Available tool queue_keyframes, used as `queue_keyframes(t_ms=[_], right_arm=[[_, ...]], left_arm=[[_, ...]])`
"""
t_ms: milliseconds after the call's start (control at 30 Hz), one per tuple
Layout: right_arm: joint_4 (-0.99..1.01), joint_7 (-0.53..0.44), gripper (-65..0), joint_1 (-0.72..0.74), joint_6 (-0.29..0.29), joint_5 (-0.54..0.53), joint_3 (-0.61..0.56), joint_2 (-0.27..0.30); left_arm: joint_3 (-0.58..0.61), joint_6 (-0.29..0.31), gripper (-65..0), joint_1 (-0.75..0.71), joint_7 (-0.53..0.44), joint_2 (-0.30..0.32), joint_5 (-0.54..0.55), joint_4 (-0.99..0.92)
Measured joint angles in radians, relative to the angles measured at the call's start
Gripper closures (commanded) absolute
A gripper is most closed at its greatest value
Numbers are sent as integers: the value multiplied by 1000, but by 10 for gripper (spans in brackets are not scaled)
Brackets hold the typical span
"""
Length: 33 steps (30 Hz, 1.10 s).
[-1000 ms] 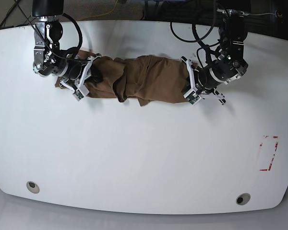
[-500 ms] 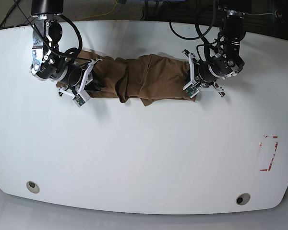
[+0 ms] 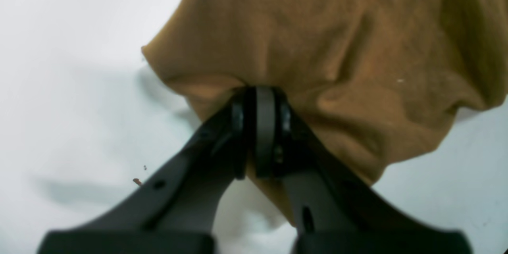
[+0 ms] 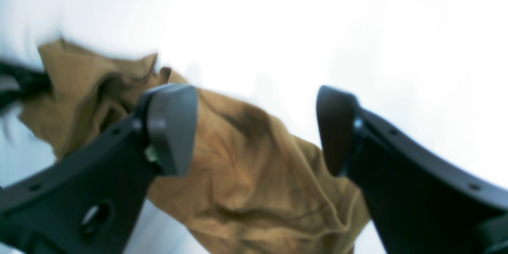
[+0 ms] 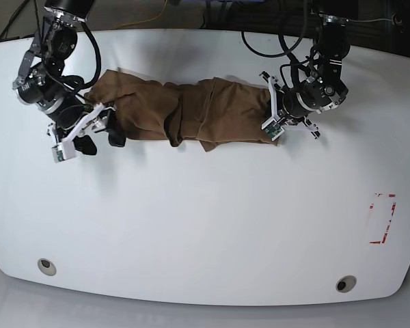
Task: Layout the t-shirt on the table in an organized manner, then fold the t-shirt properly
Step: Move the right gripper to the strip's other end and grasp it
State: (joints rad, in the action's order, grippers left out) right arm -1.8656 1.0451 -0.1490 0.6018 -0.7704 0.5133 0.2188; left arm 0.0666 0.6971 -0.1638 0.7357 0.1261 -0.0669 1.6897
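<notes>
Bright, glary white table (image 5: 205, 225); wrist views blurred, perhaps motion-smeared.

Right end effector lets go and pulls back

The right end effector (image 5: 99, 137) has opened, released the t-shirt (image 5: 184, 113) end it was pinching, and drawn away toward the near-left; that end now lies on the worktop (image 5: 205, 225).

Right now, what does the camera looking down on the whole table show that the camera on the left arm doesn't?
Only the overhead base view shows the whole t-shirt bunched into a long roll, the right gripper with jaws open beside one end, the red dashed mark and two grey holes. Only the left wrist view shows the left gripper pinching a fold of cloth. Both show tan cloth on the white table.
</notes>
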Motion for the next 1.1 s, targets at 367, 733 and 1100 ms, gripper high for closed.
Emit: queue_keyframes(t_ms=[367,733,1100], right_arm=[[191,4,-471,-47,-12,-148,230,-19],[336,-1,-471,-35,0,-154,255,18],[467,-4,-471,-21,28,-151,253,37]], left_arm=[[0,0,-25,0,-1,2,1,-2],[0,0,-25,0,-1,2,3,-2],[0,0,-25,3,0,2,3,-2]])
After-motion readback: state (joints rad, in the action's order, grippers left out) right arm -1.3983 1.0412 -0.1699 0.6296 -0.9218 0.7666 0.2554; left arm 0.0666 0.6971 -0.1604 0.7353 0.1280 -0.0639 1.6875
